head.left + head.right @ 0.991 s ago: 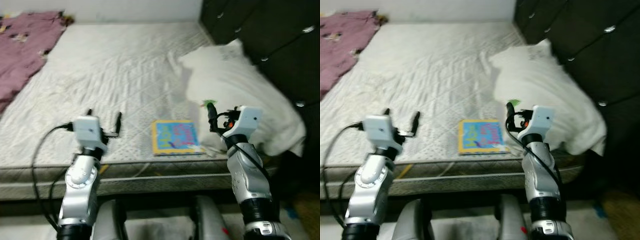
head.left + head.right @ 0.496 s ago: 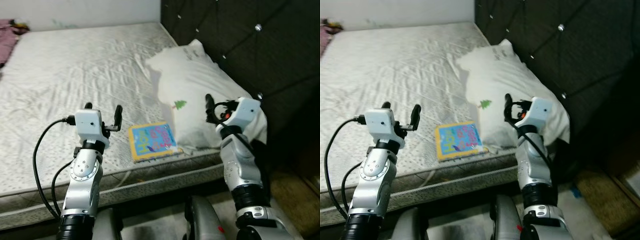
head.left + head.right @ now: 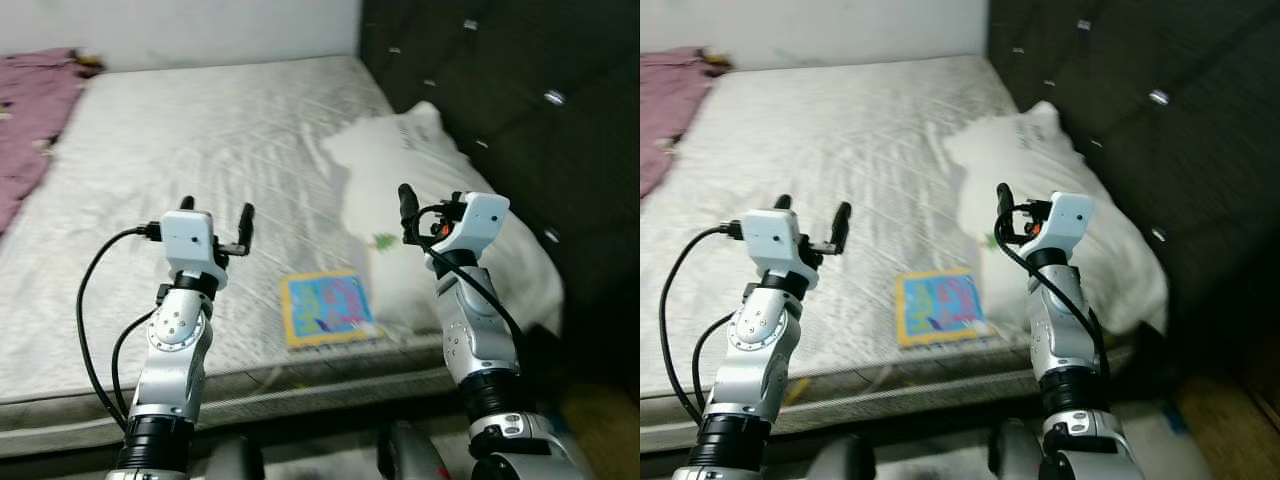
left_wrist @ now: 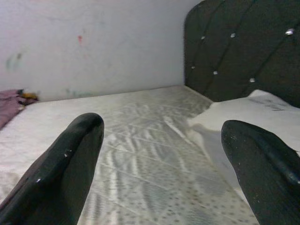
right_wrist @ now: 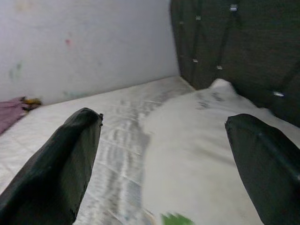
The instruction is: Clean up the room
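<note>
Two grippers are raised above the near edge of the mattress [image 3: 200, 130], the left gripper [image 3: 217, 216] and the right gripper [image 5: 161, 164] both with fingers spread and holding nothing. Between them, just inside that edge, the colourful book [image 3: 328, 308] lies flat beside the white pillow [image 3: 440, 200]; judged thin, light and fairly stiff, it is best pinched along its free near edge. Farther off, the purple cloth [image 3: 30, 110] lies at the far left; judged soft and limp, it can be gathered anywhere.

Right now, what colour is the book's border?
Yellow, around a blue cover; the book shows best in the left eye view.
</note>
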You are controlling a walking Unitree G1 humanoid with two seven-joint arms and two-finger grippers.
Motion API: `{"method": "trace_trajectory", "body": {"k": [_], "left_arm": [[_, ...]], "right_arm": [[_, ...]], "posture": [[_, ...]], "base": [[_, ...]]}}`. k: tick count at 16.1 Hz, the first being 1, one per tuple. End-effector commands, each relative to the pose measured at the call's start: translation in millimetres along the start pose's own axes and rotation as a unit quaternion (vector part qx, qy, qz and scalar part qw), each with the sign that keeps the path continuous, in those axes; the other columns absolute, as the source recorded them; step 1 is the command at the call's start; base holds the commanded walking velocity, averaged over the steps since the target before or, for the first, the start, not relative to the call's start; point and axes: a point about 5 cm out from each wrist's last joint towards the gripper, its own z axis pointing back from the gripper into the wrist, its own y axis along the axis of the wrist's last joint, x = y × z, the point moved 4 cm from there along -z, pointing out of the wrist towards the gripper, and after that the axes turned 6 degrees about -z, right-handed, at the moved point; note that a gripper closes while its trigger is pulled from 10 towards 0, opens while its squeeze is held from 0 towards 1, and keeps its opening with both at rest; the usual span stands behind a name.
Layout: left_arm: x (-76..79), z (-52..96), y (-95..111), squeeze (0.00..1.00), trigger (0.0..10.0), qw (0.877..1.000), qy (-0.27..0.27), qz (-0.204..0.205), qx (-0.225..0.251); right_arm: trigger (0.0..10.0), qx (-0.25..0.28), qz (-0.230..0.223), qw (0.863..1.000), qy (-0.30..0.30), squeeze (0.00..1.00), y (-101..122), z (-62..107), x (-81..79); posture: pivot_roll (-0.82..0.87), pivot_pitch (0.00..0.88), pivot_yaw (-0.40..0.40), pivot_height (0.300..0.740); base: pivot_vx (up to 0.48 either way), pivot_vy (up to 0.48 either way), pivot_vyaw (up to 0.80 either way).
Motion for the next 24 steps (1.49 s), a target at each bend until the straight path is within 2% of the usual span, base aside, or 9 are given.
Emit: {"method": "trace_trajectory", "body": {"k": [1,5,7,11,14,15,18,22,24], "left_arm": [[-0.1,-1.2,-1.2,0.00,10.0,1.000,-0.008,-0.007,-0.002],[3.4,-2.3,2.3,0.00,10.0,1.000,-0.020,-0.013,0.004],[3.0,-1.5,3.1,0.00,10.0,1.000,-0.018,-0.013,0.006],[-5.2,-4.1,6.4,0.00,10.0,1.000,0.001,-0.013,0.012],[10.3,-3.6,16.4,0.00,10.0,0.999,-0.025,-0.023,0.031],[10.4,-3.2,17.2,0.00,10.0,0.999,-0.024,-0.023,0.032],[3.6,10.6,8.5,0.00,10.0,1.000,0.015,-0.007,0.009],[16.8,18.3,7.6,0.00,10.0,1.000,0.011,-0.006,0.001],[23.0,23.7,-1.9,0.00,10.0,1.000,0.007,-0.004,-0.016]], "right_arm": [[10.0,0.009,0.000,1.000,-0.004,0.00,3.1,-1.9,-0.6],[10.0,0.011,0.001,1.000,-0.016,0.00,2.7,-0.6,6.1],[10.0,0.005,0.003,1.000,-0.020,0.00,-0.4,1.7,9.4],[10.0,-0.004,0.001,1.000,-0.007,0.00,-5.6,-1.6,-0.7],[10.0,-0.006,-0.002,1.000,-0.005,0.00,-7.6,-0.2,-1.9],[10.0,-0.008,-0.001,1.000,-0.005,0.00,-8.6,0.7,-1.7],[10.0,-0.016,0.005,1.000,-0.008,0.00,-15.2,15.6,1.4],[10.0,-0.032,0.010,0.999,-0.021,0.00,-25.8,34.7,6.7],[10.0,-0.041,0.013,0.999,-0.023,0.00,-27.9,40.8,8.9]], "posture": [[-0.03,0.000,0.081,0.696],[-0.01,0.000,0.075,0.740],[0.00,0.000,0.057,0.740],[0.01,0.000,0.041,0.740],[0.01,0.000,0.030,0.740],[0.01,0.000,0.030,0.740],[-0.02,0.000,0.037,0.740],[-0.04,0.030,0.036,0.740],[-0.05,0.038,0.029,0.740]], "base": [[0.000,0.000,0.00],[0.000,0.000,0.00],[0.000,0.000,0.00],[0.000,0.000,0.00],[0.000,0.000,0.00],[0.000,0.000,0.00],[0.000,0.000,0.00],[0.000,0.000,0.00],[0.000,0.000,0.00]]}}
